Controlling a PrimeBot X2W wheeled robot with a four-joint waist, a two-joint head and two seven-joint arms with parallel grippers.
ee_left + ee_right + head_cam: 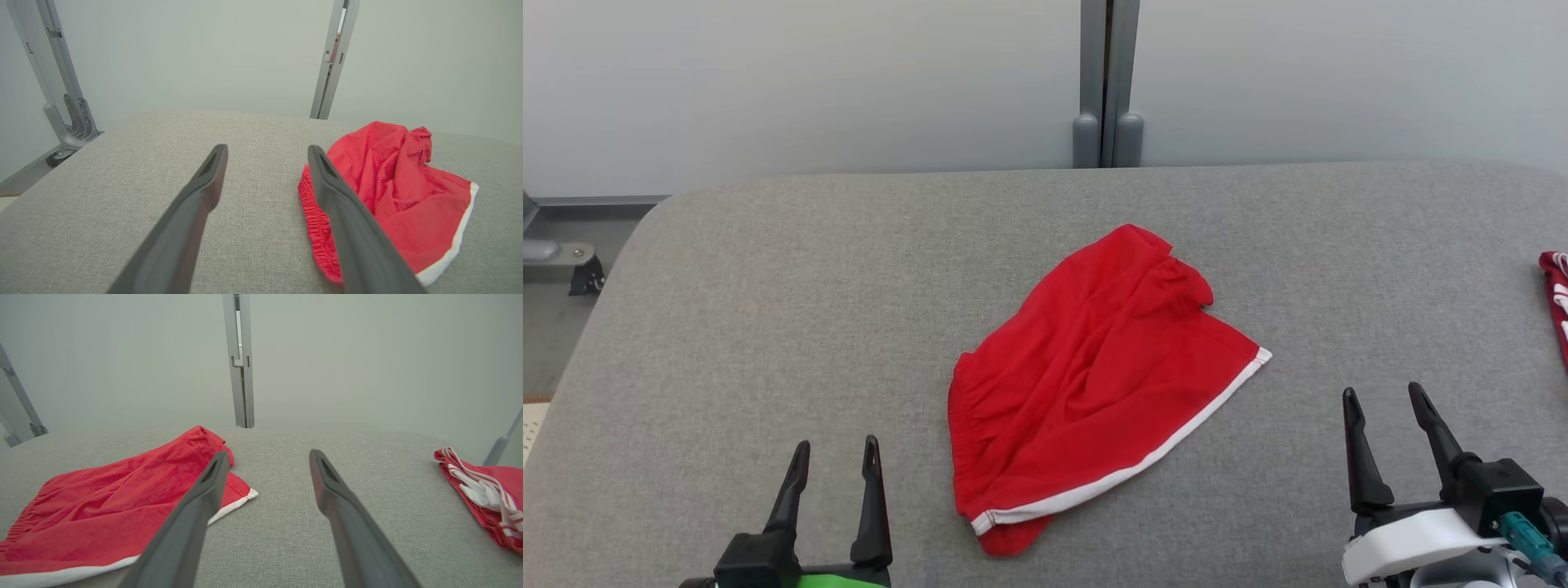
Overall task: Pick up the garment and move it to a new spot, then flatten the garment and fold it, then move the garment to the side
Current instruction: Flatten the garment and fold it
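We see the garment (pixel 1094 376), a pair of red fabric shorts with a white band along the hem and a gathered elastic waist, lying near the middle of the grey cloth-covered desk (pixel 768 286). It lies slantwise and rumpled. The waist faces the near left, the white-edged hem runs along the right side, and a bunched fold sits at the far end.

Our left claw (pixel 837 443) hovers at the near left of the desk with its two long dark fingers spread wide and nothing between them. It sits to the left of the shorts' waistband and apart from it. In the left wrist view, one finger (pixel 347 220) crosses in front of the elastic edge, and bare grey desk shows between the fingers.

Our right claw (pixel 1382 391) hovers at the near right, also spread wide and empty. It is beside the white-tipped corner of the hem and not touching it.

A folded red cloth with white stripes (pixel 482 494) lies at the far right edge of the desk, well apart from the shorts. Behind the desk, a grey metal post (pixel 1107 82) rises against a pale wall (pixel 809 82).
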